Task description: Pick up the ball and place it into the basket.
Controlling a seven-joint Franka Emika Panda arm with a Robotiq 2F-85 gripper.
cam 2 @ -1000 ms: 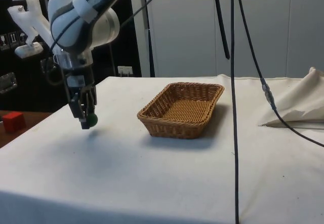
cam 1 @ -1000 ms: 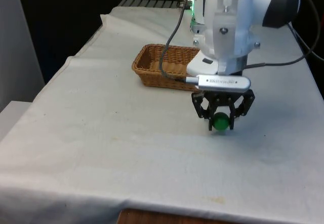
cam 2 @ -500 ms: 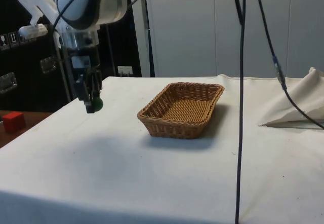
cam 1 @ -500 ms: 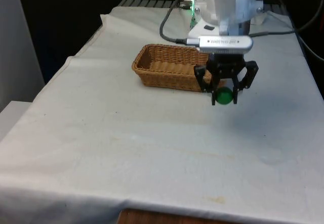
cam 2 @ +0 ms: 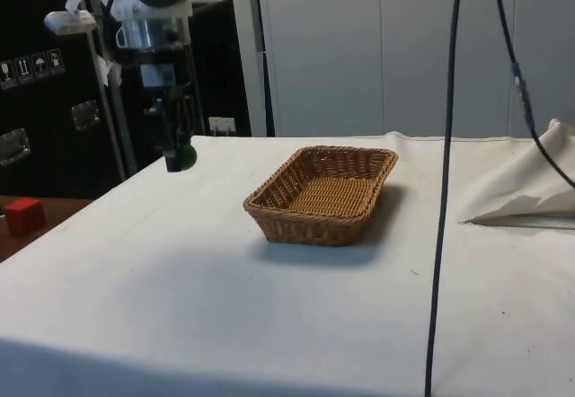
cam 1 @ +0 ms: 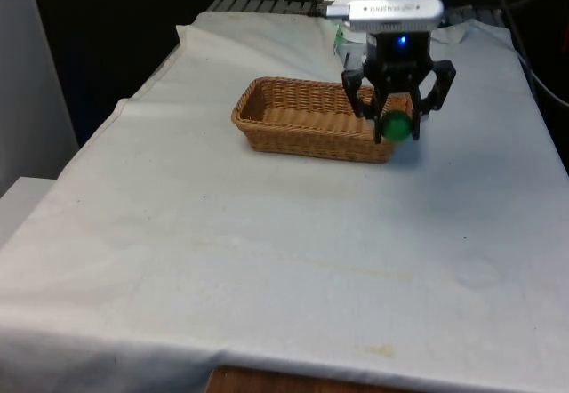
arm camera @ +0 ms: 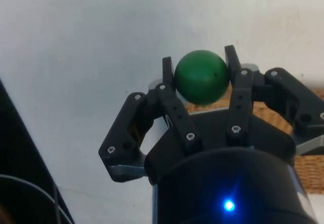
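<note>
The table [cam 1: 267,260] under its white cloth is seen far below the gripper; on it the wicker basket [cam 1: 307,119] is placed, just beside the gripper and lower than it, on the front view's left of the fingers; in the side view the basket [cam 2: 323,192] is well apart from the gripper [cam 2: 179,153], so the gripper is not yet judged to be over the opening. The gripper [cam 1: 396,119] is hung in the air near the basket's end wall; its two fingers are closed firmly on the green ball [cam 1: 396,126], one on each side, as is shown clearly in the wrist view [arm camera: 201,76]; the ball [cam 2: 184,156] is therefore held off the cloth, between the fingertips.

Compared with one second ago, the gripper with the ball has been raised high from the cloth and carried toward the basket; the grasp has been kept. The pick-up is thus judged as done, and the transport as half made; a further move sideways over the basket is needed before the ball can be released.
</note>
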